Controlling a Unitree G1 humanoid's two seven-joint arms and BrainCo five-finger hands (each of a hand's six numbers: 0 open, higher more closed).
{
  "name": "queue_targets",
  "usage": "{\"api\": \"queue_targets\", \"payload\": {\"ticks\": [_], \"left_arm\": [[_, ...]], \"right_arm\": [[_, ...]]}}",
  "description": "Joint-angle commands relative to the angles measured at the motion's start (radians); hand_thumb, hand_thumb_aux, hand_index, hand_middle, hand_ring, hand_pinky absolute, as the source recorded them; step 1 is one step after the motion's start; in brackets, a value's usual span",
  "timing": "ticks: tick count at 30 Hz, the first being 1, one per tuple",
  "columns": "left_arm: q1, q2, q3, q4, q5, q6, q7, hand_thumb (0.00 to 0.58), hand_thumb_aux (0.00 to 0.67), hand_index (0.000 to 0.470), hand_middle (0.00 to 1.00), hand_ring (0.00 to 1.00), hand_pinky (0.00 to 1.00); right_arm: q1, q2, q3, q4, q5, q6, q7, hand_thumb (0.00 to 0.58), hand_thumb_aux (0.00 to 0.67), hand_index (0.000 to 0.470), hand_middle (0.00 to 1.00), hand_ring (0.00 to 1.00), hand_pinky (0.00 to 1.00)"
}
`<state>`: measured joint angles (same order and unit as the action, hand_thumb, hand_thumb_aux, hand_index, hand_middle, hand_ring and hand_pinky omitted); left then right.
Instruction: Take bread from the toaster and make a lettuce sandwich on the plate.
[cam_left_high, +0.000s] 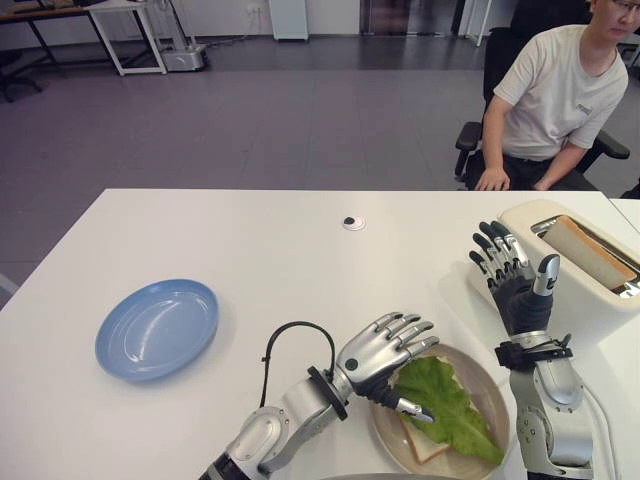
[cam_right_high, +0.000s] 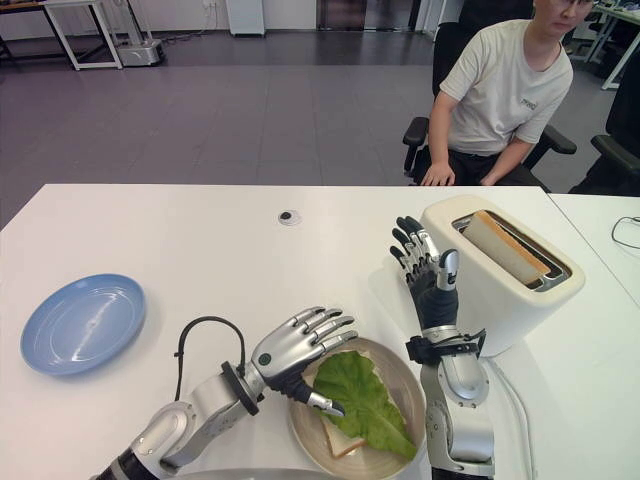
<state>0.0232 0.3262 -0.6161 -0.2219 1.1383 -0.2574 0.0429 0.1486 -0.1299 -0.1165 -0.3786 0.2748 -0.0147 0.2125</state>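
Note:
A cream toaster (cam_right_high: 500, 290) stands at the right of the white table with one slice of bread (cam_right_high: 503, 249) sticking up from its slot. In front of it a tan plate (cam_right_high: 405, 377) holds a bread slice (cam_right_high: 340, 439) with a green lettuce leaf (cam_right_high: 365, 403) lying on top. My left hand (cam_right_high: 295, 350) hovers open over the plate's left rim, fingers spread, touching or just above the leaf's edge. My right hand (cam_right_high: 425, 265) is raised upright beside the toaster's left wall, fingers open, holding nothing.
An empty blue plate (cam_left_high: 157, 328) lies at the table's left. A small round black-and-white object (cam_left_high: 353, 222) sits near the far middle. A black cable (cam_left_high: 285, 345) loops by my left wrist. A person sits in a chair behind the table's far right edge.

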Motion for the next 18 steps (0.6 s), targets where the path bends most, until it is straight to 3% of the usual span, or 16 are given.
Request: {"api": "queue_targets", "payload": {"ticks": [1,3,7,9,13,14,16,17,18], "left_arm": [[-0.012,0.017,0.068,-0.045,-0.047,0.024,-0.021,0.0,0.0,0.0,0.0,0.0,0.0],[0.0,-0.005,0.153,-0.069,-0.204,0.05,-0.053,0.0,0.0,0.0,0.0,0.0,0.0],[0.056,-0.102,0.361,-0.131,-0.749,0.114,-0.145,0.0,0.0,0.0,0.0,0.0,0.0],[0.08,-0.161,0.445,-0.187,-1.057,0.15,-0.188,0.0,0.0,0.0,0.0,0.0,0.0],[0.124,-0.163,0.581,-0.219,-1.306,0.165,-0.218,0.0,0.0,0.0,0.0,0.0,0.0],[0.135,-0.157,0.603,-0.22,-1.328,0.167,-0.222,0.0,0.0,0.0,0.0,0.0,0.0],[0.149,-0.15,0.628,-0.217,-1.351,0.166,-0.233,0.0,0.0,0.0,0.0,0.0,0.0],[0.153,-0.147,0.636,-0.218,-1.358,0.168,-0.238,0.0,0.0,0.0,0.0,0.0,0.0],[0.156,-0.145,0.644,-0.219,-1.361,0.168,-0.24,0.0,0.0,0.0,0.0,0.0,0.0]], "right_arm": [[-0.004,-0.02,-0.007,-0.054,-0.013,0.011,-0.006,0.0,0.0,0.0,0.0,0.0,0.0],[-0.019,-0.049,-0.018,-0.131,-0.031,0.019,-0.007,0.0,0.0,0.0,0.0,0.0,0.0],[-0.07,-0.158,-0.107,-0.304,-0.121,0.046,-0.03,0.0,0.0,0.0,0.0,0.0,0.0],[-0.1,-0.26,-0.189,-0.335,-0.264,0.039,-0.04,0.0,0.0,0.0,0.0,0.0,0.0],[-0.118,-0.48,-0.379,-0.275,-0.505,0.009,-0.037,0.009,0.005,0.004,0.0,0.0,0.0],[-0.107,-0.535,-0.41,-0.225,-0.573,-0.008,-0.038,0.058,0.034,0.024,0.0,0.0,0.0],[-0.069,-0.612,-0.431,-0.12,-0.688,-0.039,-0.044,0.066,0.039,0.028,0.0,0.0,0.0],[-0.048,-0.633,-0.441,-0.062,-0.729,-0.065,-0.061,0.1,0.06,0.042,0.0,0.0,0.0],[-0.031,-0.65,-0.445,-0.004,-0.762,-0.091,-0.082,0.285,0.192,0.135,0.0,0.0,0.0]]}}
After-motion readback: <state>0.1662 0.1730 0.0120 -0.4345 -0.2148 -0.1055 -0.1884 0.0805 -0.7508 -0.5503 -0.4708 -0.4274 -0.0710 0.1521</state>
